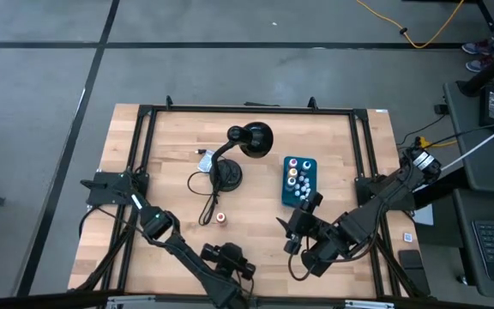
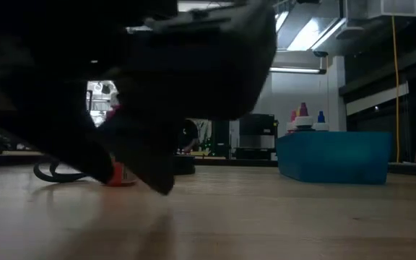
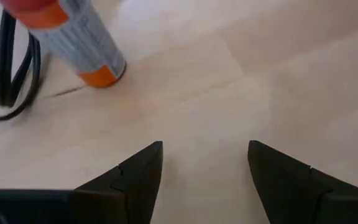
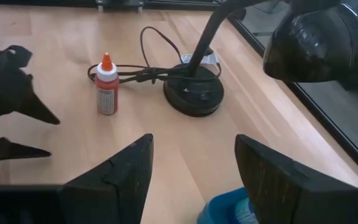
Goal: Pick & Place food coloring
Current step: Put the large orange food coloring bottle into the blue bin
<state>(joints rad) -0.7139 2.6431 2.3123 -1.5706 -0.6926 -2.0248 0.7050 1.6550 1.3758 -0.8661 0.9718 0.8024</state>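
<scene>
Overhead, red-capped bottle (image 1: pixel 221 218) is standing on the table (image 1: pixel 178 137) beside the lamp cord (image 1: pixel 206 206), other bottles (image 1: pixel 297 176) sitting in the teal box (image 1: pixel 307 163) | left wrist: left gripper (image 3: pixel 204 165) is hovering spread, empty, near that bottle | right wrist: right gripper (image 4: pixel 192 158) is hanging spread, empty, facing the lamp (image 4: pixel 194 93).

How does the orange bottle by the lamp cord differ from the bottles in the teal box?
The orange bottle stands alone on the bare table; the boxed bottles sit packed together in the teal box. Its cap is orange; theirs include red, purple and blue. All stand upright and are small droppers.
</scene>
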